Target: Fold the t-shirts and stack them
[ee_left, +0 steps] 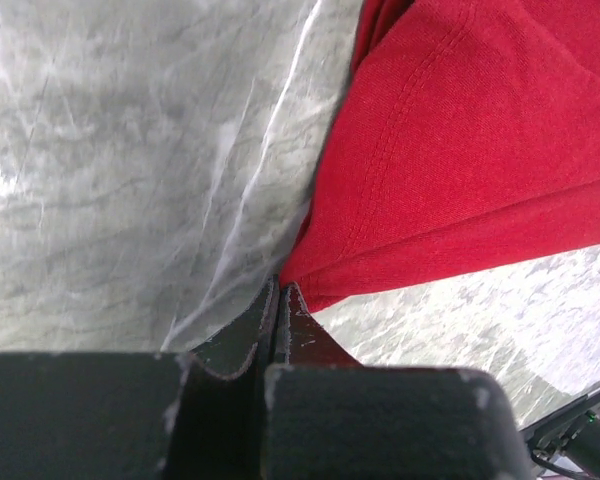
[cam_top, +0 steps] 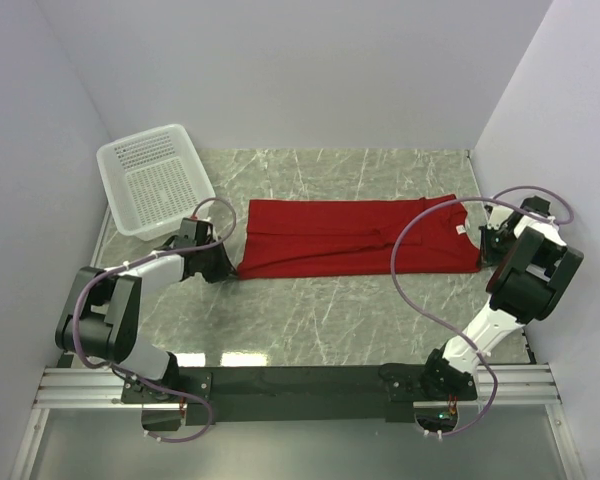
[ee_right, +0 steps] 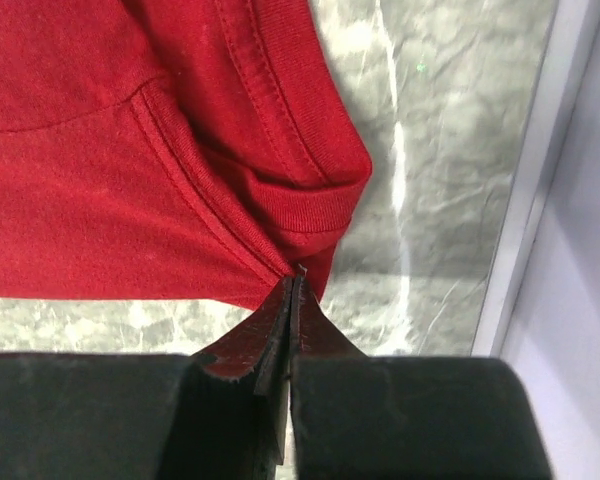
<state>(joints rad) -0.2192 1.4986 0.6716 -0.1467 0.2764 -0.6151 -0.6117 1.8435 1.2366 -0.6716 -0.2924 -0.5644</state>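
Left jaws clenched on near-left corner of red t-shirt (cam_top: 350, 235), right jaws clenched on its near-right corner by the collar; shirt lies folded lengthwise, flat on counter (cam_top: 330, 310) between them; white basket (cam_top: 160, 185) far left, apart from it

Matt cloth t-shirt (cam_top: 360, 235) (fine knit weave) on glossy, seemingly marble table (cam_top: 330, 310).

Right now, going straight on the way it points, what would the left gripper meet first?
Probably the red cotton t-shirt: the shut left gripper pinches its corner, more cloth just ahead.
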